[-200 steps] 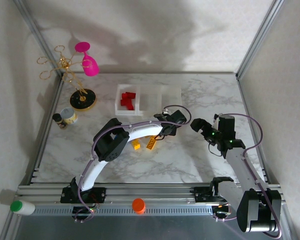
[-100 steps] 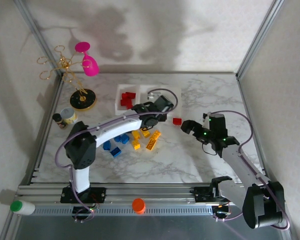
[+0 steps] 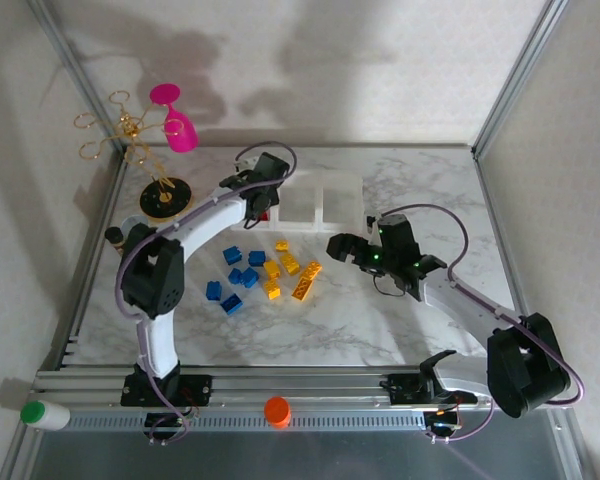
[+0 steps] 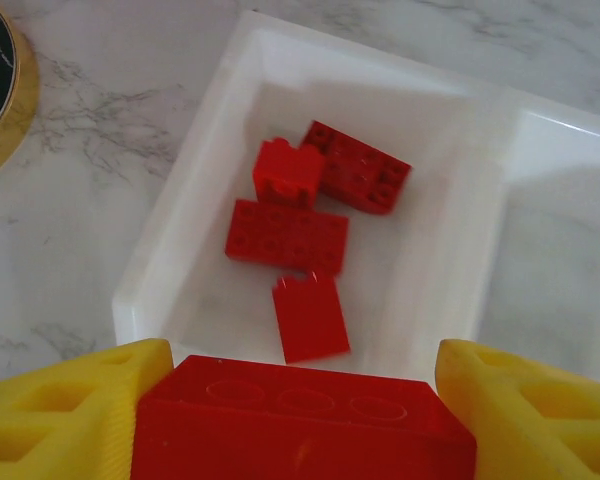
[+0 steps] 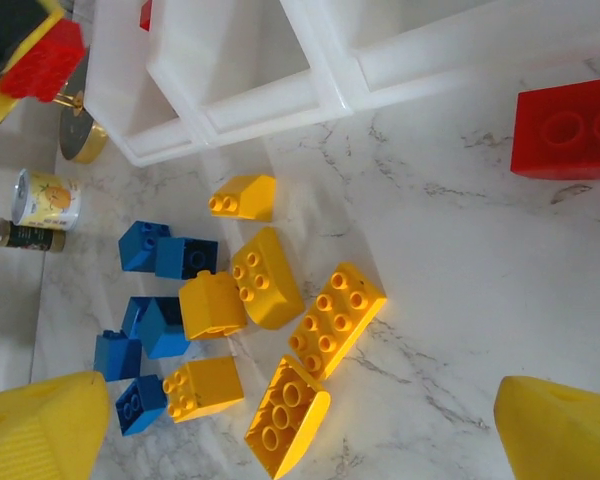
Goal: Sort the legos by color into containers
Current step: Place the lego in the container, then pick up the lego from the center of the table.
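Observation:
My left gripper is shut on a red lego and hangs over the left bin of the containers. Several red legos lie in that bin. In the top view the left gripper is at the row's left end. My right gripper stands open above the table, with yellow legos below it and blue legos to their left. Another red lego lies on the marble by the bins. From above, the yellow legos and blue legos sit left of the right gripper.
A black-and-gold stand with a pink glass stands at the back left, with a small can and bottle in front of it. An orange cap and a green-capped bottle rest on the near rail.
My left arm has swung from the table's middle back and left, carrying the red lego over the left bin. My right gripper has moved left toward the loose legos.

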Available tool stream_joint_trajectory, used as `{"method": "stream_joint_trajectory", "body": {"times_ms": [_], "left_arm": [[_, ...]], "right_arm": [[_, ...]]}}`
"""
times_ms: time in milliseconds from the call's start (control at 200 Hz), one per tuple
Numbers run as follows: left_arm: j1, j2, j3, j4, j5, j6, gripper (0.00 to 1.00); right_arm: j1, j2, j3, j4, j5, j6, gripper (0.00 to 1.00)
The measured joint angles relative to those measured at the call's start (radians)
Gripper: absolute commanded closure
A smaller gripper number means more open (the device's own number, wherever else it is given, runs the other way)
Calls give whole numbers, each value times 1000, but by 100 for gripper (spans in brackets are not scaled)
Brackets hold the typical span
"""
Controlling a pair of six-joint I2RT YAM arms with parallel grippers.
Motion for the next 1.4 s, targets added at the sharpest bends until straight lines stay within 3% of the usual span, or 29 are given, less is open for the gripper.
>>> {"method": "stream_joint_trajectory", "body": {"times_ms": [275,421,741,871,1076,1242,1402], "left_arm": [[59,160,108,13,28,15,26],[58,159,124,14,29,20,21],[38,68,99,4,57,21,19],[-39,-35,47,14,79,9,18],[-249,-135,-47,78,125,-48,15],[-388,-115,-85,122,150,-95,11],[-472,4,-49,163,151,-118,7]], "right_arm": [[4,8,2,6,23,4,1],[3,6,2,-8,49,-1,1],[-40,-47,10,-55,77,-5,1],[-109,-79,9,-84,83,-5,1],[-239,-159,-18,-135,90,-9,1],[-345,-208,-48,-168,90,-27,1],[-437,-219,-76,-182,87,-40,1]]}}
